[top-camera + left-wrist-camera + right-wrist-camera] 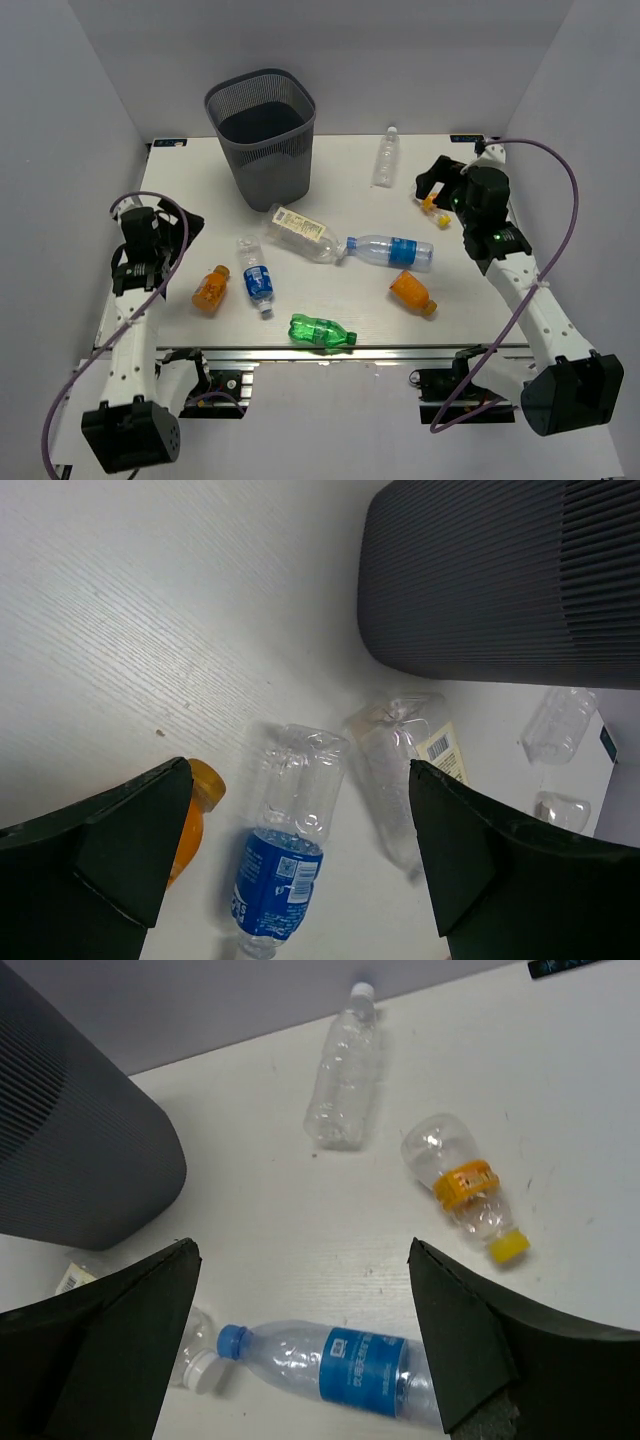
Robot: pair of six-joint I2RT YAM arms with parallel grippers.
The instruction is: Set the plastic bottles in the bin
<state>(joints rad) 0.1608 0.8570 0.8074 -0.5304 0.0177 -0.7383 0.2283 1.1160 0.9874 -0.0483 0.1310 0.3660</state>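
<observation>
Black right gripper (300, 1258) open, banded bottle (462, 1186) looks like its nearest pick.
Right fingers are spread and hold nothing. The banded bottle lies on the table (200, 190) just beside them, off toward the right finger, with its long axis slanted and its yellow cap pointing near-right. The blue-label bottle (352, 1365) lies crosswise below the gap, cap to the left. The left gripper (300, 770) is also spread and empty, well apart across the table. The bin (262, 160) stands upright, far-left of the right arm, so the carry probably goes that way.

The white table top (150, 630) is matt, finely wood-grained; the dark grey tapered bin (262, 160) is dull ribbed plastic; the clear blue-labelled bottle (288, 830) is glossy, crinkled plastic.
</observation>
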